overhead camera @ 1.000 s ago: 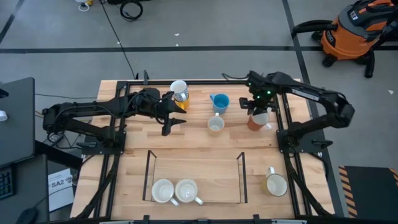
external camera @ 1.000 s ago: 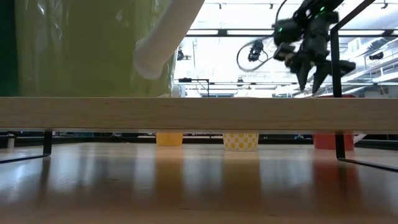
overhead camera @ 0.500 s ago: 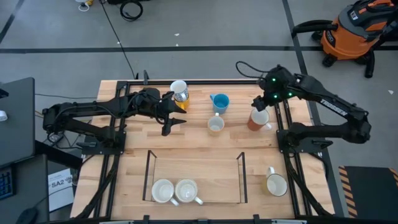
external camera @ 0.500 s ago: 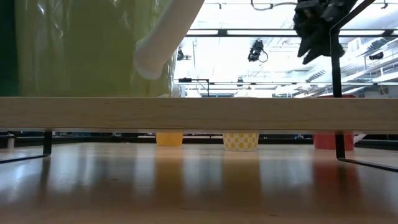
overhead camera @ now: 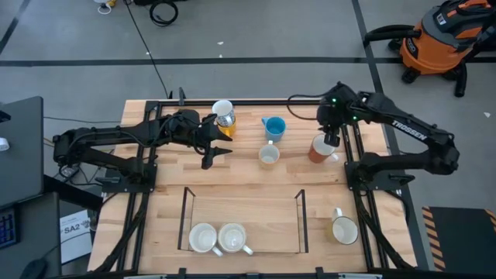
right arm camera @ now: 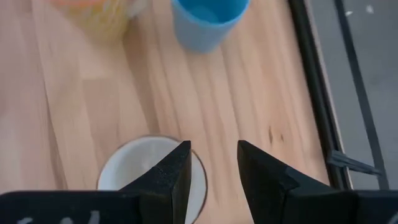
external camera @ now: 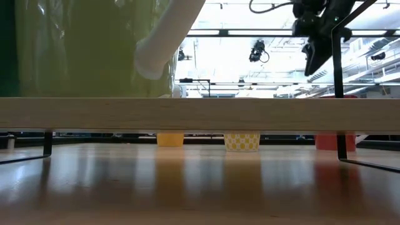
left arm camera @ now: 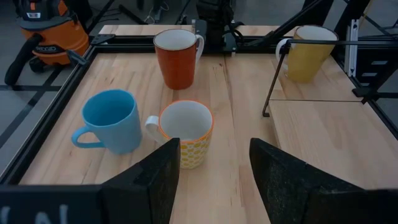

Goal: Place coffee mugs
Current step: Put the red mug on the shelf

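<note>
Eight coffee mugs (overhead camera: 269,155) show from above, all upright, mouths up: two cream ones side by side in the near frame, one yellow at the near right corner, five in the far row, two of them stacked at the far left. The red-brown mug (overhead camera: 321,149) stands directly beneath the right gripper (overhead camera: 332,141), whose fingers are spread and hold nothing. The blue mug (overhead camera: 273,127) sits to its left. The left gripper (overhead camera: 219,153) hovers spread beside the far-left stack (overhead camera: 223,113). The right arm reads "TROSSEN".
</note>
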You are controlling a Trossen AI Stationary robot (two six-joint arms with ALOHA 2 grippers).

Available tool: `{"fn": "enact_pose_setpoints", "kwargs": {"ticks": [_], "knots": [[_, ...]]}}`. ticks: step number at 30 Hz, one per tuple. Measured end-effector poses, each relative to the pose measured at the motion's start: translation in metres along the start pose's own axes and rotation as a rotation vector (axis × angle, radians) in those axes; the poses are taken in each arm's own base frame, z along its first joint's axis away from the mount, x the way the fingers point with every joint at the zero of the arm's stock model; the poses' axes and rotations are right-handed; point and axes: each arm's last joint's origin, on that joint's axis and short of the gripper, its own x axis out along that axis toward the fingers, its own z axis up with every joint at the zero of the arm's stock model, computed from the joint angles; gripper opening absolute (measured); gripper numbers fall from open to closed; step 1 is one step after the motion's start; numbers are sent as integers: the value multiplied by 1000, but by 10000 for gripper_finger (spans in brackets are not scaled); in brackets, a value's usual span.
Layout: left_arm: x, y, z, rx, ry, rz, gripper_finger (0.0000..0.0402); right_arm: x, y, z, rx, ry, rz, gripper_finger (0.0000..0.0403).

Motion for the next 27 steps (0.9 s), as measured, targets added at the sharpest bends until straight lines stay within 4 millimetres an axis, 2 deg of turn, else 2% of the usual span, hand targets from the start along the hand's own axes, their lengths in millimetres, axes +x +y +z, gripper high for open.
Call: {"fn": "enact_pose_setpoints", "kwargs": {"ticks": [13, 27], "knots": [[0, 0, 0, 0, 0, 0, 199, 29, -5, 5, -143, 123, 53, 135], [0, 0, 0, 0, 0, 0, 199, 54, -9, 9, -196, 229, 124, 135]]}}
